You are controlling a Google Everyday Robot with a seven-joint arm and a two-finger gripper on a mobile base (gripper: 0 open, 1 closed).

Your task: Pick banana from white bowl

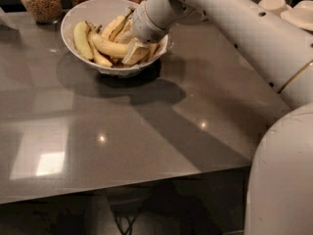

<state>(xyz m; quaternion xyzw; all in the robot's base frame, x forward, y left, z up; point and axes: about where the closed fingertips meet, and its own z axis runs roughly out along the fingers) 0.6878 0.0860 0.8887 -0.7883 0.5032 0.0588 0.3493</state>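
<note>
The white bowl (80,11) stands at the back left of the grey table and holds several bananas. The long yellow banana (108,46) lies across the middle of the pile, its right end reaching under my gripper. A short paler banana (81,40) lies at the bowl's left side. My gripper (141,52) is down inside the right half of the bowl, on the bananas, at the long banana's right end. The white arm (230,23) comes in from the right and hides the bowl's right rim.
Three glass jars (38,1) stand behind the bowl along the back edge. Small off-white cups and saucers (274,4) sit at the back right. The table's front edge (127,187) runs across the lower part of the view. My white body (283,180) fills the bottom right.
</note>
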